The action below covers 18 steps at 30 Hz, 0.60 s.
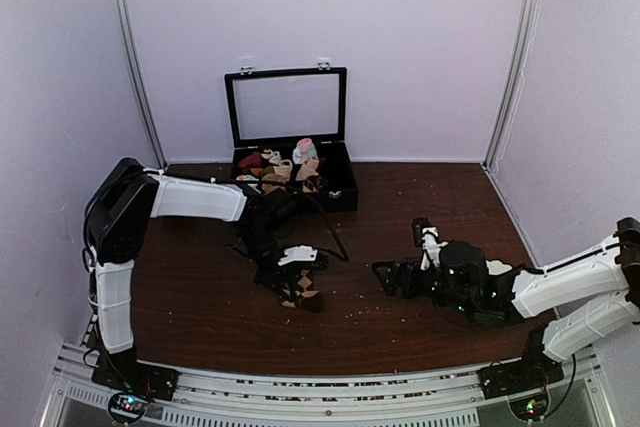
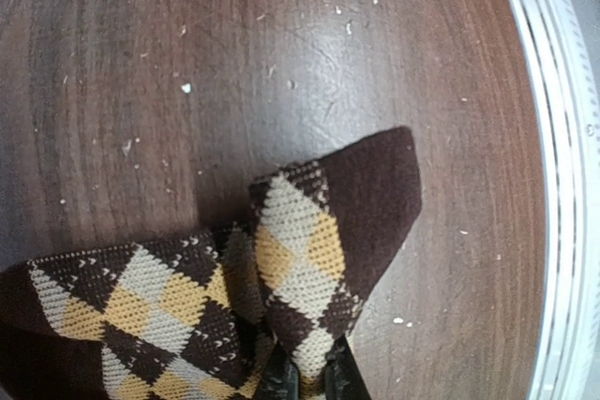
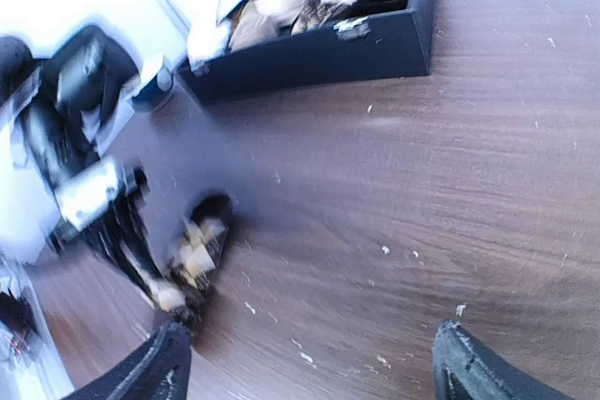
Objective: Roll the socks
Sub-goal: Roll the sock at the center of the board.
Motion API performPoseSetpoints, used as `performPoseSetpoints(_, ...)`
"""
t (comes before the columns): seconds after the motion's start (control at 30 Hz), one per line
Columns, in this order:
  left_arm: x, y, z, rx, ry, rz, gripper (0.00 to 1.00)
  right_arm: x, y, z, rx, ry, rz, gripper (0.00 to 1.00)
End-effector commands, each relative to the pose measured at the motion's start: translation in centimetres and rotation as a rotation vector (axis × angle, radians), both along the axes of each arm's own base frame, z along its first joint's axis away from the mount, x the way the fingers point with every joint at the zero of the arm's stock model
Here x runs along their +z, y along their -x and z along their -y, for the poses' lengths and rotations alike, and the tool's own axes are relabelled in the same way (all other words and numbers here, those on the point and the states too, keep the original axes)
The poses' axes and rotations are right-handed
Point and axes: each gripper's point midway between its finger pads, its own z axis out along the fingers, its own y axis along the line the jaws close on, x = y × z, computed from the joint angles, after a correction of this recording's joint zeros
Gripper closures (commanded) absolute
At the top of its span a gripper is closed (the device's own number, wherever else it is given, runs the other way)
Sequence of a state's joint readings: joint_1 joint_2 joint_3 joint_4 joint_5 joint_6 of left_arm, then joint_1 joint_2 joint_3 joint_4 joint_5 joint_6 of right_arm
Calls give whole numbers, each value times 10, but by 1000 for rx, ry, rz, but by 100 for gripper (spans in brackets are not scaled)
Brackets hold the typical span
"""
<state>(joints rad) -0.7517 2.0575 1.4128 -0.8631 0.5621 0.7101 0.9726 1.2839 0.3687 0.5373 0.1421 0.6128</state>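
Note:
The dark brown argyle socks (image 1: 298, 285) lie partly folded on the table, near its middle. My left gripper (image 1: 290, 265) is shut on them. In the left wrist view the sock fabric (image 2: 309, 250) fills the lower half, pinched between the two black fingertips (image 2: 281, 379) at the bottom edge. In the right wrist view the socks (image 3: 192, 255) show blurred at the left. My right gripper (image 1: 395, 277) is open and empty to the right of the socks, low over the table; its two fingertips (image 3: 155, 372) stand wide apart.
An open black case (image 1: 290, 172) with several small sock rolls stands at the back, lid up; it also shows in the right wrist view (image 3: 319, 44). White walls enclose the table. Crumbs dot the wood.

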Motion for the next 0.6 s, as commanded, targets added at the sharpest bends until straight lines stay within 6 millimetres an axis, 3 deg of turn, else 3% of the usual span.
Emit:
performPoseSetpoints(0.0, 5, 11, -3, -22, 22, -113, 100, 17, 24, -40, 243, 206, 325, 12)
performPoseSetpoints(0.07, 6, 17, -3, -38, 28, -150, 100, 8, 36, -67, 387, 337, 385, 14)
performPoseSetpoints(0.27, 7, 23, -1, -59, 41, -191, 100, -12, 77, -125, 774, 398, 506, 14)
performPoseSetpoints(0.4, 8, 24, -1, -67, 43, -202, 100, -45, 86, -147, 933, 515, 535, 17)
performPoseSetpoints(0.57, 8, 25, -1, -69, 41, -208, 100, -62, 81, -161, 997, 608, 606, 28)
